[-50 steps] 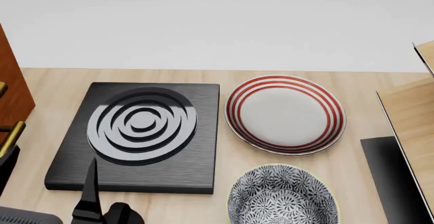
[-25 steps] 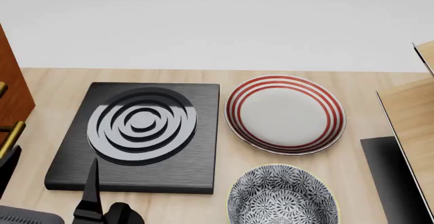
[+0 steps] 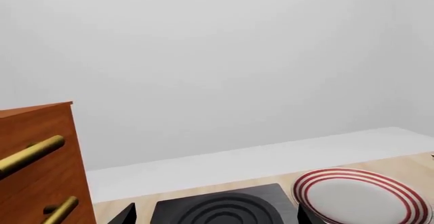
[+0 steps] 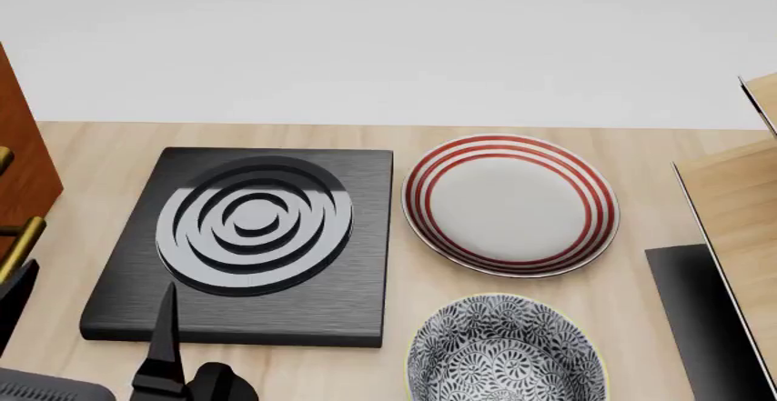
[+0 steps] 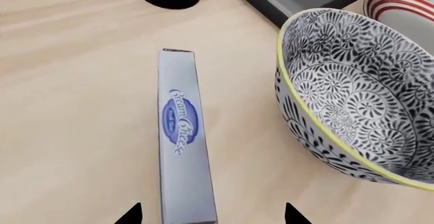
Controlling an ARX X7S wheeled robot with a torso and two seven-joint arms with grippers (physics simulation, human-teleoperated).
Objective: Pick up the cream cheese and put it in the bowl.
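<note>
One piece of writing is seen: on the right wrist view, the words "Cream Cheese" are printed in white script across a blue oval on the face of the cream cheese (image 5: 182, 160) box, running along its length. Nothing else legible is found; the bowl (image 5: 359, 92) beside it is covered in floral pattern only, and no lettering is shown in the head or left wrist views.

Bench (image 4: 97, 160) showing pale matt wood grain. Bowl (image 5: 352, 89) looking glazed ceramic, patterned. Cream cheese (image 5: 182, 142) box appearing smooth printed card. Burner slab (image 4: 352, 237) showing brushed dark finish.
</note>
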